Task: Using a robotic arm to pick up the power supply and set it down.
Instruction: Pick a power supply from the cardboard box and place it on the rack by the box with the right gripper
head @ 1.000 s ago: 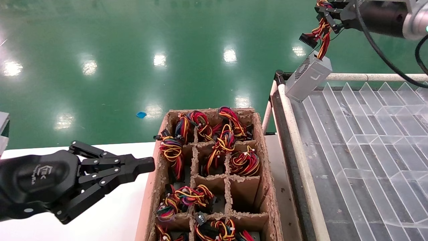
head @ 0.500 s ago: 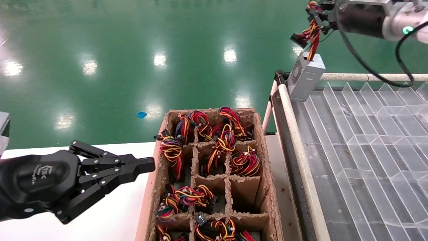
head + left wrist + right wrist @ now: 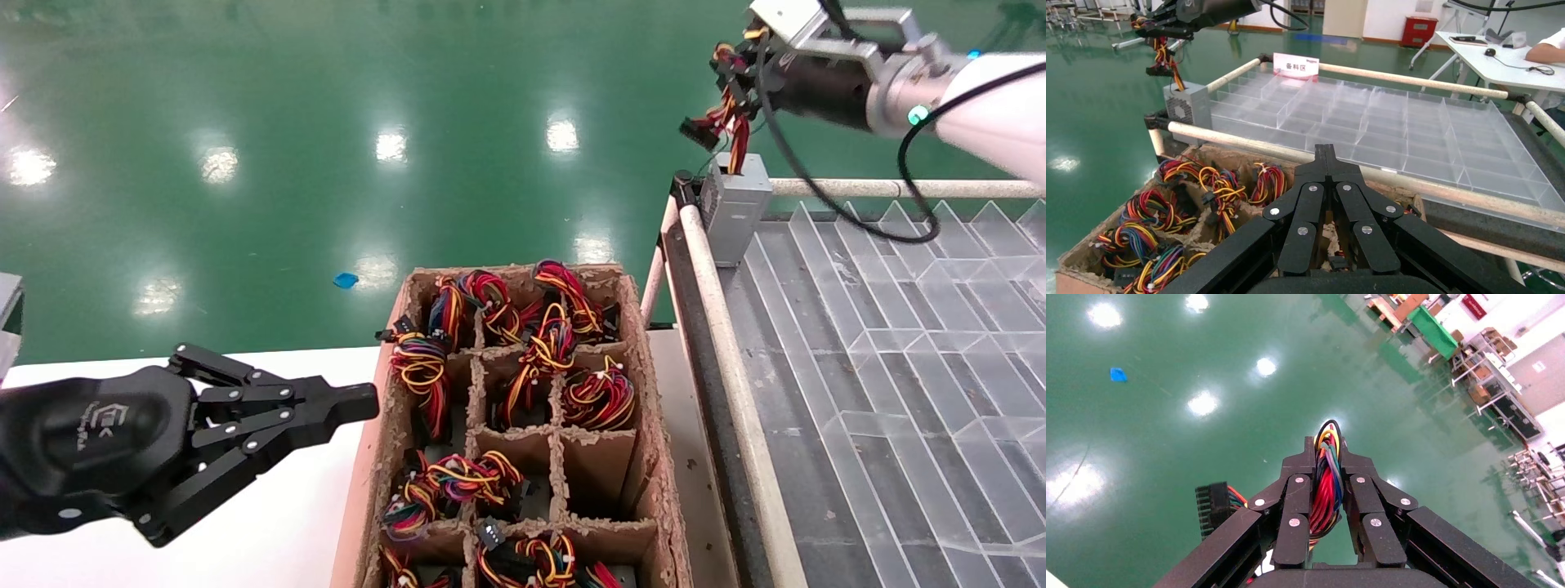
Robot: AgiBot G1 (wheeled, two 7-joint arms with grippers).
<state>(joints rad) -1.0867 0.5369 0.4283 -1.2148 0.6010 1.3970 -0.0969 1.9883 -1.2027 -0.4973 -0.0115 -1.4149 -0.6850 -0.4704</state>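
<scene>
Right gripper (image 3: 730,75) is clamped tight on the wire bundle (image 3: 1326,489), fingers closed around the red/yellow/black strands (black connector (image 3: 1212,508) hanging off to one side). The power supply (image 3: 734,206) dangles below by those wires at the far left corner of the clear divider tray (image 3: 899,343), roughly upright; can't tell if it's touching. Left gripper (image 3: 347,406) parked, fingertips together, beside the cardboard box (image 3: 645,408).

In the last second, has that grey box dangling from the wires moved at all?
Yes. The power supply, hanging by its wires from the right end effector, swung from tilted to upright and shifted left toward the tray rack's corner post.
</scene>
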